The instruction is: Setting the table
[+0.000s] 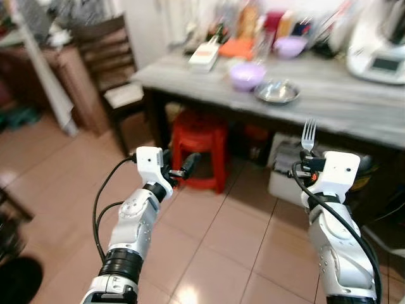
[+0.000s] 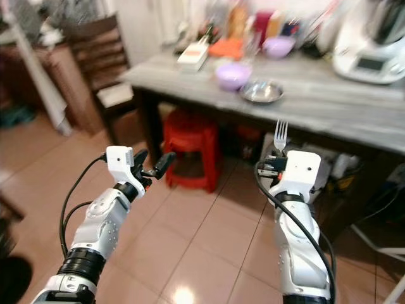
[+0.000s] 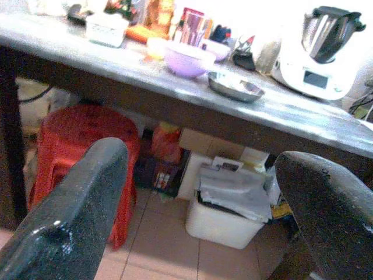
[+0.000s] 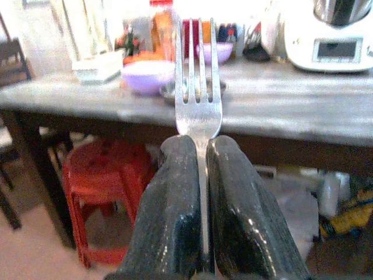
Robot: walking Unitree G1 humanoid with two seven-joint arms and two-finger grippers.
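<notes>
So, largest thing first, operator:
Table [image 1: 354, 104]: one grey-topped table ahead of you, well apart from both arms; you are short of it, so nothing can be set down yet.
Appliance [image 1: 380, 44]: one white kitchen machine at the table's far right, pushed back, which leaves bare top in front of it.
Stool [image 1: 201, 149]: one red plastic stool tucked under the table, out of the walking path.
Chair [image 1: 111, 60]: one dark wooden chair at the table's left end.
Bowls: two pale purple ones, the nearer bowl [image 1: 247, 75] toward the middle, the other [image 1: 290, 45] further back among blurred bottles you cannot count.
Dish [image 1: 277, 92]: one shiny metal dish just beside the nearer bowl, a likely place setting.
Right gripper [image 4: 198, 175]: fingers pinched tight on the fork's handle, held out at chest level in front of you.
Fork [image 1: 308, 135]: one, four tines pointing forward, carried about level, probably so it stays secure while you walk.
Left gripper [image 1: 183, 170]: fingers spread wide with nothing between them, free to help at the table.
</notes>
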